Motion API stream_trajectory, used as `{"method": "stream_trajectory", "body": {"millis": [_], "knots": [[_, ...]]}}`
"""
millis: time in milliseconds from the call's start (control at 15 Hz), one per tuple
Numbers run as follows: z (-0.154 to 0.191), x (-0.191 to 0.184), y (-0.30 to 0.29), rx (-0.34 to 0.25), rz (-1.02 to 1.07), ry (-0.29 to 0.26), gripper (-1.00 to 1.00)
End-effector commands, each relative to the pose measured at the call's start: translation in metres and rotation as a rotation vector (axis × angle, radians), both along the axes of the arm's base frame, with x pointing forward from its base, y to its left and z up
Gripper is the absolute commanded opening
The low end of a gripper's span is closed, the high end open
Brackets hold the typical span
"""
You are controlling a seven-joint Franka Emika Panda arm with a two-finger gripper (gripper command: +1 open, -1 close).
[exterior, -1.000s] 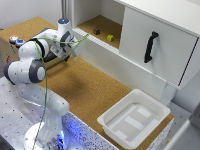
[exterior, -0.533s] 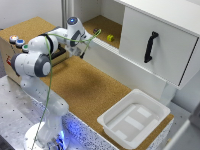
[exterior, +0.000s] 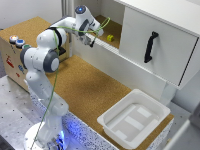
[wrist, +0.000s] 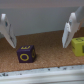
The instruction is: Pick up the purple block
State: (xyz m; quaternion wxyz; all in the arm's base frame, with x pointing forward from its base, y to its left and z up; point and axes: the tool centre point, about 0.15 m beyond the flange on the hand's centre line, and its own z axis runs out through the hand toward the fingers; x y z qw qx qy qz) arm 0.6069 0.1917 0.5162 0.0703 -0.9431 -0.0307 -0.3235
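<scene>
Cork lines the shelf floor (wrist: 45,62) inside the white cabinet (exterior: 150,45). From left to right in the wrist view, the purple block (wrist: 25,54) lies on it between the wide-spread fingers of the end effector (wrist: 38,35), untouched, and a yellow block (wrist: 78,45) sits just past the far finger.

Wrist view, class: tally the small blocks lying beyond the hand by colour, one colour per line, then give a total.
Purple block: 1
Yellow block: 1
Total: 2
Both lie on the cork surface, with the hand open above them.
</scene>
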Motion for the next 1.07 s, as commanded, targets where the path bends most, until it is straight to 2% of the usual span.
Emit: {"method": "stream_trajectory", "body": {"millis": [0,333,733,867,1000], "knots": [[-0.004,0.062,0.047,-0.197,-0.082,0.125,1.00],[-0.021,0.080,0.058,-0.255,-0.122,0.171,1.00],[-0.031,0.084,0.072,-0.236,-0.169,0.187,1.00],[-0.038,0.086,0.067,-0.201,-0.204,0.196,1.00],[-0.039,0.090,0.065,-0.198,-0.224,0.195,1.00]]}}
